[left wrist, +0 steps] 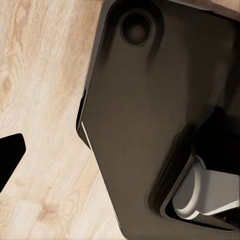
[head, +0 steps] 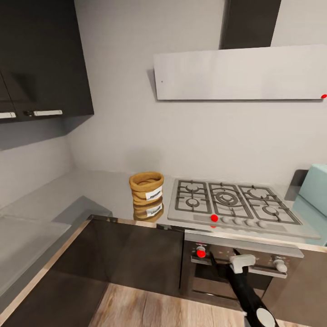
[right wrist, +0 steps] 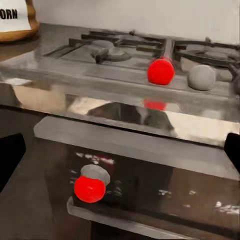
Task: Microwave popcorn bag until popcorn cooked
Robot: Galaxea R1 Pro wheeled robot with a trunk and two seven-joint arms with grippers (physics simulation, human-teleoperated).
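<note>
Beside the gas hob (head: pixel 229 202), on the grey table (head: pixel 97 193), the popcorn bag (head: pixel 146 187) stands upright, mouth up, label toward the robot, with no marked long axis. To take it cleanly, I would lift the right gripper (head: pixel 240 263), now low before the oven (head: pixel 236 272), above the table edge and close across the sack's sides below the rolled rim. Its jaws look released; the left one's state I cannot tell, and the microwave (head: pixel 315 187) waits at far right.

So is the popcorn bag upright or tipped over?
Upright: the popcorn bag stands on the countertop with its rolled rim on top, left of the hob.
</note>
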